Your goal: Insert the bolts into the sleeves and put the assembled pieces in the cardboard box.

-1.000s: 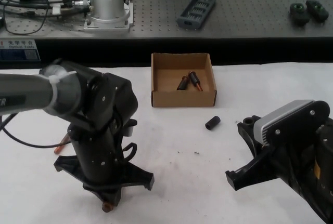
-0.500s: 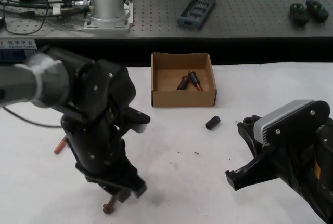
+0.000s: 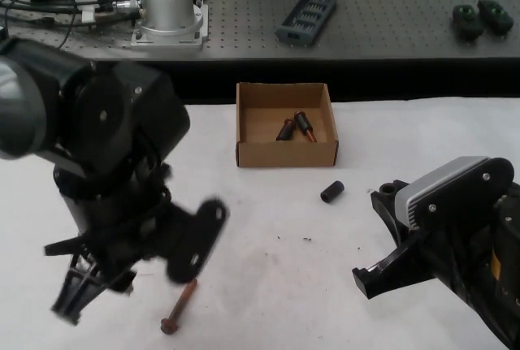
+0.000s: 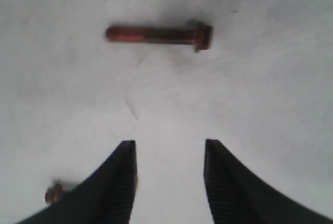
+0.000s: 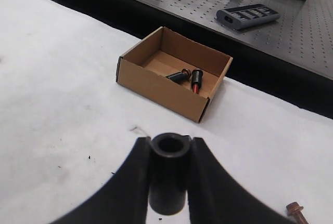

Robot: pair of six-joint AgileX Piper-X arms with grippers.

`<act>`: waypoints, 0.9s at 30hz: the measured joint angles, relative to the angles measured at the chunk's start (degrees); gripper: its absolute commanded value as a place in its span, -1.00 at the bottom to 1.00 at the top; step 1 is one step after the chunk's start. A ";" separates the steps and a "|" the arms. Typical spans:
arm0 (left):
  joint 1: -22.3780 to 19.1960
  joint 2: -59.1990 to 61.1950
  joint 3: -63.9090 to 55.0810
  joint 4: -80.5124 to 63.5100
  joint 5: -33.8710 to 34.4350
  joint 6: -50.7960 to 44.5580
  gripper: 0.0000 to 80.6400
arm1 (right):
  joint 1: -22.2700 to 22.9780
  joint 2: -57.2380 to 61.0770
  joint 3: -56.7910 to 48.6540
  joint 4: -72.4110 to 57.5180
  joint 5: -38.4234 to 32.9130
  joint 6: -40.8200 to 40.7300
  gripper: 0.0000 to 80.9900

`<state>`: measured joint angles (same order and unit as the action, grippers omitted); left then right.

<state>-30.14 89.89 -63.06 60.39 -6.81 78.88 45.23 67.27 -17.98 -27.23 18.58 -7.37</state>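
A copper bolt (image 4: 158,33) lies flat on the white bench ahead of my left gripper (image 4: 169,151), which hangs open above the surface with nothing between its fingers. The same bolt (image 3: 179,308) shows near the bench's front edge, just right of the left arm (image 3: 106,163). A second bolt's head (image 4: 54,193) peeks out beside one left finger. My right gripper (image 5: 169,146) is shut on a black sleeve (image 5: 167,182), bore facing up. The cardboard box (image 3: 286,153) holds two assembled pieces (image 3: 294,127). A loose black sleeve (image 3: 331,192) lies in front of the box, to its right.
The right arm (image 3: 455,236) stands at the front right. A bolt head (image 5: 295,211) lies on the bench near the right gripper. Behind the bench's dark back edge, a metal breadboard carries a post base (image 3: 166,9), a black tray (image 3: 307,15) and cables.
The left arm has lifted off the bolt and swung left and toward the camera, leaving the bolt lying uncovered on the bench. The right arm has not moved.
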 measured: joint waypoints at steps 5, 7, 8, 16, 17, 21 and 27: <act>-0.55 0.00 2.35 -1.02 3.67 16.39 0.37 | 0.00 0.00 0.00 0.00 0.00 0.02 -0.83; -0.71 0.00 3.72 -3.57 6.15 22.31 0.31 | 0.00 0.00 0.00 -0.09 0.00 0.02 -0.83; -0.82 0.00 4.47 -5.77 7.88 24.51 0.26 | 0.00 0.00 0.00 -0.09 0.00 0.02 -0.83; -1.17 0.00 6.84 -11.74 9.58 32.42 0.16 | 0.00 0.00 0.00 -0.09 0.00 0.02 -0.83; -1.17 0.00 7.18 -12.23 9.58 33.89 0.16 | 0.00 0.00 0.00 -0.09 0.00 0.02 -0.83; -1.22 0.00 10.36 -17.22 6.81 44.78 0.16 | 0.00 0.00 0.00 -0.25 0.00 0.02 -0.83; -1.22 0.00 13.07 -23.27 7.71 50.41 0.16 | 0.00 0.00 0.00 -0.40 1.33 0.02 -0.83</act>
<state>-31.36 89.89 -49.99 37.12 0.91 129.29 45.23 67.27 -17.98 -27.63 19.91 -7.35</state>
